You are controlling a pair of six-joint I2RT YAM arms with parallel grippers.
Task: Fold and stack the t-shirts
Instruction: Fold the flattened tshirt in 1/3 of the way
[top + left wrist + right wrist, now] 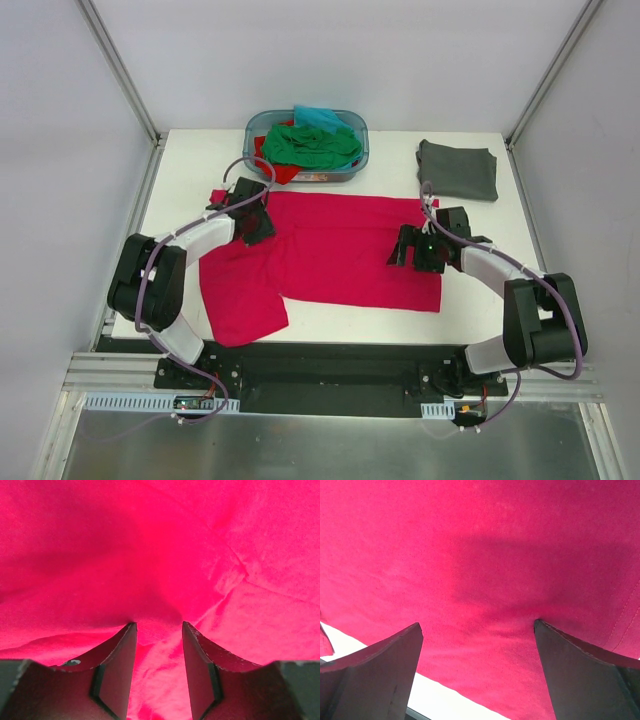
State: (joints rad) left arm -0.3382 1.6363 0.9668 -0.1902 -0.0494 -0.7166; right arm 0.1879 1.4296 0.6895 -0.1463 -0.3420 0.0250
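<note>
left gripper [255, 227] down on crimson-pink t-shirt [340, 255] | right gripper [403, 250] down, jaws wide

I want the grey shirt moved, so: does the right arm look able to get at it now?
Probably yes: the dark grey shirt lies uncovered just beyond the right gripper, nothing standing between them.

No words, brand marks, numbers or signs can be read in any of the three views. The crimson t-shirt [340, 255] fills both wrist views as plain cloth, and no print or label on it is legible.
</note>
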